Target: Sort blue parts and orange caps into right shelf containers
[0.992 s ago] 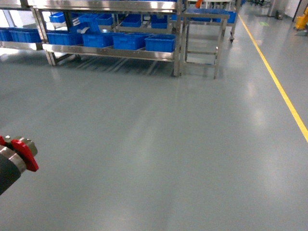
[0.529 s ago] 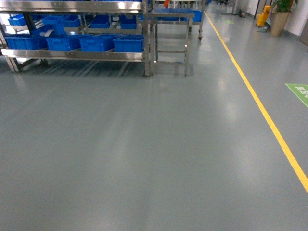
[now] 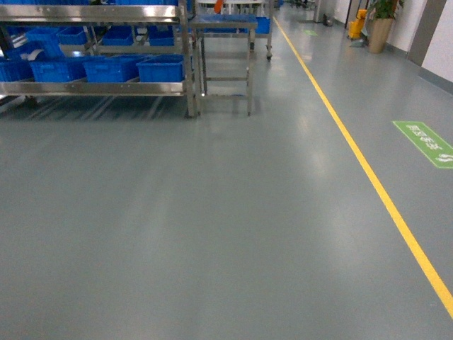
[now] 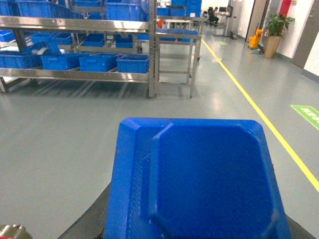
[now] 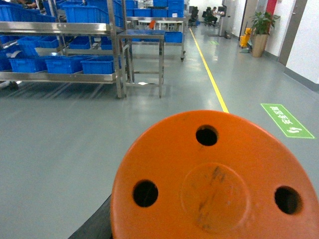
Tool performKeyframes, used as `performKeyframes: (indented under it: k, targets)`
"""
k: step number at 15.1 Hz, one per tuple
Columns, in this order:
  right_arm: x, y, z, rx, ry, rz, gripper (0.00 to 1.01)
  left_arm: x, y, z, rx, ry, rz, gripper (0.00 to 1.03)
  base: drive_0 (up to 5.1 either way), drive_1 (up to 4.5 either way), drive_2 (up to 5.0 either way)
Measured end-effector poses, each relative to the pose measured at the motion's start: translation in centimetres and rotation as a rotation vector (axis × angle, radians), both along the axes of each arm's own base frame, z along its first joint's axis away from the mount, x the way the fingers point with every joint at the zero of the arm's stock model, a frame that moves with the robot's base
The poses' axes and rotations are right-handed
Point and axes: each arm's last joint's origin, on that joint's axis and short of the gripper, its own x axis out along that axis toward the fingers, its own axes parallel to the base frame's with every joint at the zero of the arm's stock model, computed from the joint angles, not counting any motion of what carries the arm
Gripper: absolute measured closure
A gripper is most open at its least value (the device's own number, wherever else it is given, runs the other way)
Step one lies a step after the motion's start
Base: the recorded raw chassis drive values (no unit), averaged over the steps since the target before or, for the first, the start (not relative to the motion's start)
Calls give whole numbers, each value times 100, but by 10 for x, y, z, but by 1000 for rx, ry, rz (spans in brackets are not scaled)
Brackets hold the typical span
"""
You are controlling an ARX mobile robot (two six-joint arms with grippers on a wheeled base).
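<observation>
The blue crates (image 3: 161, 68) lie far ahead-left, nearer the left arm's blue part (image 4: 197, 179) (each pincer is closed on a part).

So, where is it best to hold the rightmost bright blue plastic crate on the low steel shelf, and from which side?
Probably grip the rightmost blue crate by its front rim, coming from the floor side: a neighbouring blue crate crowds its left, and the upper steel shelf hangs over its top.

Steel shelving rack (image 3: 106, 49), small steel table (image 3: 225, 57), yellow floor line (image 3: 361, 163), green floor sign (image 3: 425, 142), potted plant (image 3: 380, 21).
</observation>
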Motion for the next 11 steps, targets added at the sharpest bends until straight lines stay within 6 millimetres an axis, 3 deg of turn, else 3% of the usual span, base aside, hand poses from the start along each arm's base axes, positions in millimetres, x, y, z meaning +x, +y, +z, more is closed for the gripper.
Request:
performKeyframes:
  k: [11]
  targets:
    - [0,0,0,0,-4,0,55,0,0,0,0,1,1,60,-4,415,-424]
